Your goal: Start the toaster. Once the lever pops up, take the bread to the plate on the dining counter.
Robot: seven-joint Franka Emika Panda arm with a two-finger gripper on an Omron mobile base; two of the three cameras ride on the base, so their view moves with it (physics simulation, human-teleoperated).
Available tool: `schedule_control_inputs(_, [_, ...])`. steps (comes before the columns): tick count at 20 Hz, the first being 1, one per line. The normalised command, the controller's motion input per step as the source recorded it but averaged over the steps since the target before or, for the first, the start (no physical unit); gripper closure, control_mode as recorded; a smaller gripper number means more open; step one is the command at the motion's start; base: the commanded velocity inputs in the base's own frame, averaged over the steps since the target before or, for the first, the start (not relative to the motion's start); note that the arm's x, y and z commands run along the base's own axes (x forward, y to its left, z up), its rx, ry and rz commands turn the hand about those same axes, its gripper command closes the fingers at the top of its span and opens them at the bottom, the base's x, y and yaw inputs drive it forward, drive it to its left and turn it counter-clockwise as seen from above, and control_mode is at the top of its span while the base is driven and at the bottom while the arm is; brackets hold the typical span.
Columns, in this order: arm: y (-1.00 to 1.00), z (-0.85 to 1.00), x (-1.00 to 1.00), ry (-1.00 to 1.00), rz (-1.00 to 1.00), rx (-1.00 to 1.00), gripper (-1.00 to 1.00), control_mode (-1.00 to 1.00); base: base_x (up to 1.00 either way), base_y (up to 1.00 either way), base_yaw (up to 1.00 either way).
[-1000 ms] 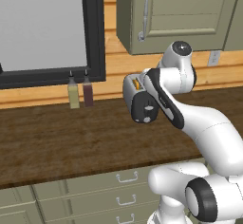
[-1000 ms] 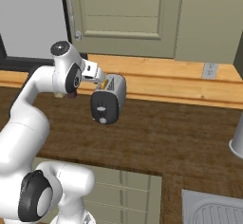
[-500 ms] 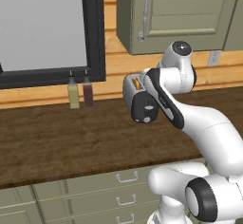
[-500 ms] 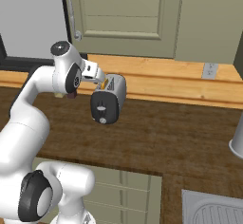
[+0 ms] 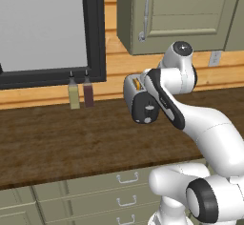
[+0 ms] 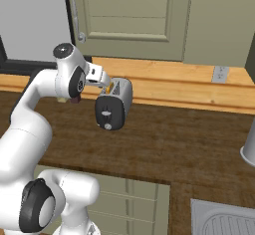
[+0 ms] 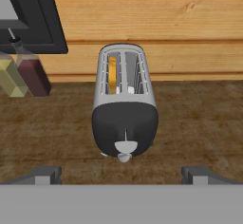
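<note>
On wood-grain worktop [image 7: 57, 133]: rounded silver toaster [image 7: 124, 99], prob. bread [image 7: 112, 74] inside.

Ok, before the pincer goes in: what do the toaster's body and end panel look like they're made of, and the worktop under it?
The toaster body looks like brushed or satin metal: silver-grey, with a soft sheen along its rounded sides. Its end panel looks like matte black plastic, though that is only a guess from the flat, dull colour. The worktop looks like dark wood with visible grain streaks, lightly finished.
</note>
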Motion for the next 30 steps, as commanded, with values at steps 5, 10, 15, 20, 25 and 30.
schedule_control_inputs(5, [0.0,0.0,0.0,0.0,0.0,0.0,-1.0,-1.0,0.0,0.0,0.0])
schedule_control_inputs(10, [0.0,0.0,0.0,0.0,0.0,0.0,-1.0,-1.0,0.0,0.0,0.0])
schedule_control_inputs(15, [0.0,0.0,0.0,0.0,0.0,0.0,-1.0,-1.0,0.0,0.0,0.0])
schedule_control_inputs(20, [0.0,0.0,0.0,0.0,0.0,0.0,-1.0,-1.0,0.0,0.0,0.0])
schedule_control_inputs(25, [0.0,0.0,0.0,0.0,0.0,0.0,-1.0,-1.0,0.0,0.0,0.0])
schedule_control_inputs(30, [0.0,0.0,0.0,0.0,0.0,0.0,-1.0,-1.0,0.0,0.0,0.0])
